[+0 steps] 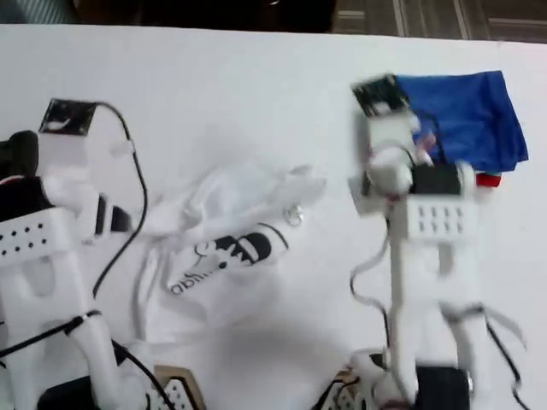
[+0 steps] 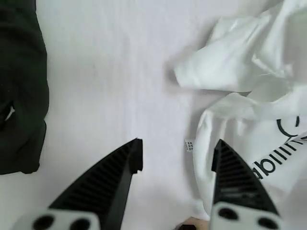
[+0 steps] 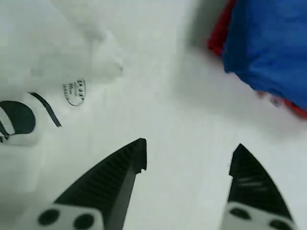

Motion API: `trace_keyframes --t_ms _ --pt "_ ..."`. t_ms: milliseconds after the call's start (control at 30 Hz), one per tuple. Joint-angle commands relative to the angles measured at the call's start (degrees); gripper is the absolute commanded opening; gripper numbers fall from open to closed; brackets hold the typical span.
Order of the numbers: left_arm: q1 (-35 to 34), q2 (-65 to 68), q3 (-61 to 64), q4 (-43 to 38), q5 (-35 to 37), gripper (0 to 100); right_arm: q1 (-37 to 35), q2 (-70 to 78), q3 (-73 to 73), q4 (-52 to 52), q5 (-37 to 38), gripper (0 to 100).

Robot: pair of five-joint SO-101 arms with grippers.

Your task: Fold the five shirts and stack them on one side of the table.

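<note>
High view, shirt (image 1: pixel 224 256) on white table (image 1: pixel 256 85), floor (image 1: pixel 427 17) beyond

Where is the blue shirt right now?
In the high view the blue shirt lies at the far right of the table, on a red shirt, ahead of the right gripper.

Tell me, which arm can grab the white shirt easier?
Left, probably. The left gripper is open with one finger at the edge of the white shirt. The right gripper, also open, is over bare table between it and the blue shirt.
</note>
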Motion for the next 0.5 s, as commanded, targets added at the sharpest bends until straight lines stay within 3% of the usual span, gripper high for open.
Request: trace_keyframes --t_ms 0,233,467 --pt "-0.9 -1.3 2.9 -2.7 0.2 25 -6.0 12.4 -17.4 3.3 -3.4 27.5" --pt "-1.0 -1.3 6.9 -4.0 0.2 25 -16.1 35.4 -35.6 3.6 -7.7 27.3" --pt "-1.0 -1.3 6.9 -4.0 0.2 25 -21.1 56.5 -53.5 4.1 -7.5 27.5"
